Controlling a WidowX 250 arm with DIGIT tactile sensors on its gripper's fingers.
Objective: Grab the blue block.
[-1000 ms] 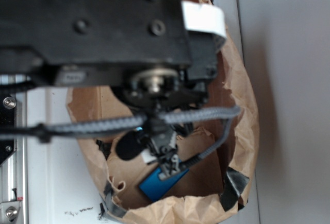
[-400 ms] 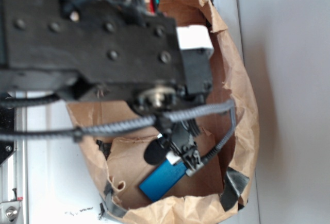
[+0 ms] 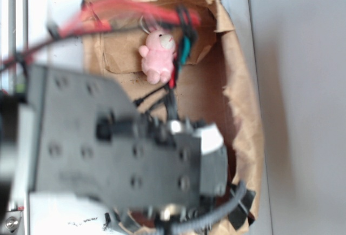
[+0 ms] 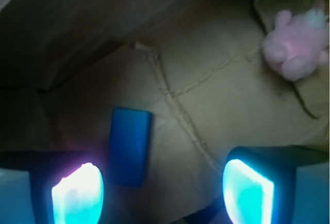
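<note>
In the wrist view the gripper (image 4: 162, 193) is hanging with its jaws spread wide and nothing between them; the two fingertips (image 4: 77, 193) are glowing at the bottom corners of the picture. The blue block (image 4: 129, 145) is lying flat on the brown paper floor of the paper bag (image 4: 206, 95), just beside the left-hand fingertip as seen in this view and closer to it than to the other one. It is sitting apart from both fingertips, as far as the dim light lets me judge. The pink bunny (image 4: 298, 49) is resting well away, near the upper right corner against a paper fold.

In the exterior view the blurred black arm (image 3: 124, 154) is covering the lower part of the bag and hiding the block. The bunny (image 3: 157, 55) is showing near the top of the bag, beside red and green cables (image 3: 181, 51).
</note>
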